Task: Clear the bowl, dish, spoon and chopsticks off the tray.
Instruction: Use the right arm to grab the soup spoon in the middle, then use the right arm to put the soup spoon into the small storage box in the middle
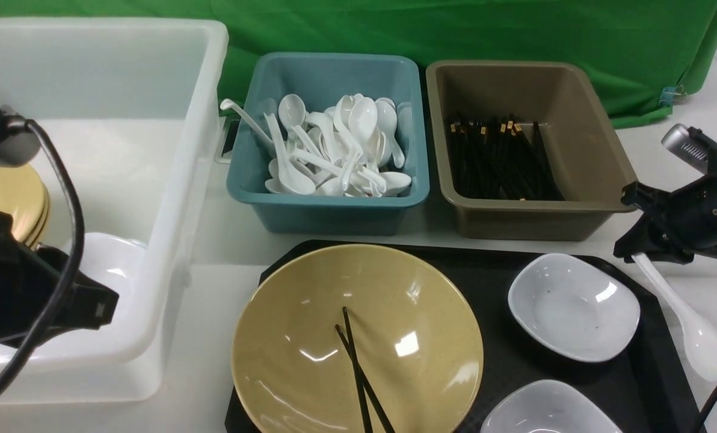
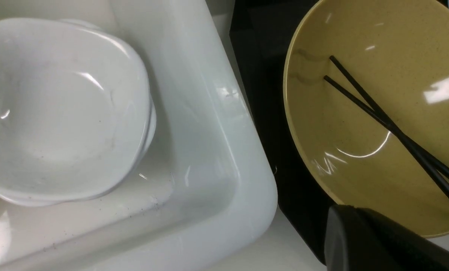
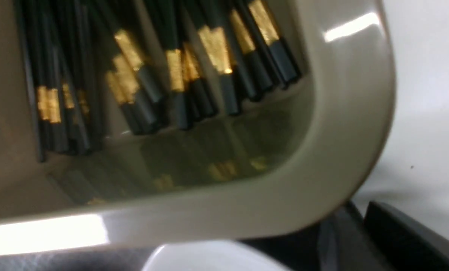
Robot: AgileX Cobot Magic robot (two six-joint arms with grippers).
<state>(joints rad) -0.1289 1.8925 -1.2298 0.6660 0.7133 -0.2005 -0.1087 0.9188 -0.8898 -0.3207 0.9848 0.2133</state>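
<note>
Wide, glossy mustard-tan bowl [image 1: 418, 288] upright on the left of the black, diamond-textured tray [image 1: 650, 385]. Inside it, a crossed pair of thin black chopsticks [image 1: 358, 373], tips near the centre, other ends toward the near rim. On the tray's right, a white squarish dish [image 1: 574, 307], upright; a second white dish [image 1: 548, 412] just nearer, cut by the frame. White soup spoon [image 1: 686, 325] off the tray, just beside its right edge over the bench [image 1: 214, 313], scoop nearest.
</note>
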